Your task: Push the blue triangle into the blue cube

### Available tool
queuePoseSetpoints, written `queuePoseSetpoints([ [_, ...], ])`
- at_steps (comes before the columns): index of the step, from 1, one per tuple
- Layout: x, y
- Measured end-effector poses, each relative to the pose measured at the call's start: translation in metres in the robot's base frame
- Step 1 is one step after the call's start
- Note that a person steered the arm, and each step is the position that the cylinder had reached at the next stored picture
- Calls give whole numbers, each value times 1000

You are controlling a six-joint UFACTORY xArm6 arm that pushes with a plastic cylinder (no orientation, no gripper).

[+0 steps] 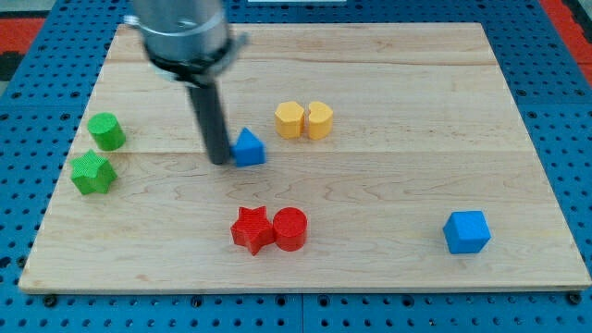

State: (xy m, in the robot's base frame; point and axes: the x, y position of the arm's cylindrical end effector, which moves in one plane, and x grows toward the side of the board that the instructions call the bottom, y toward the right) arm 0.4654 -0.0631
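The blue triangle (248, 148) lies a little left of the board's middle. My tip (219, 160) stands right at its left side, touching or nearly touching it. The blue cube (465, 231) sits far off at the view's lower right, near the board's bottom edge. The rod rises from the tip to the grey arm head at the view's top left.
Two yellow blocks, a hexagon (289, 119) and a heart (319, 120), sit just up and right of the triangle. A red star (252, 228) and red cylinder (290, 228) lie below it. A green cylinder (106, 130) and green star (92, 173) are at the left edge.
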Motion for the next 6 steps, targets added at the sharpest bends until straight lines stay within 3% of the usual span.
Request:
queuePoseSetpoints([
  [1, 0, 15],
  [2, -10, -43],
  [3, -51, -12],
  [4, -28, 60],
  [6, 66, 189],
])
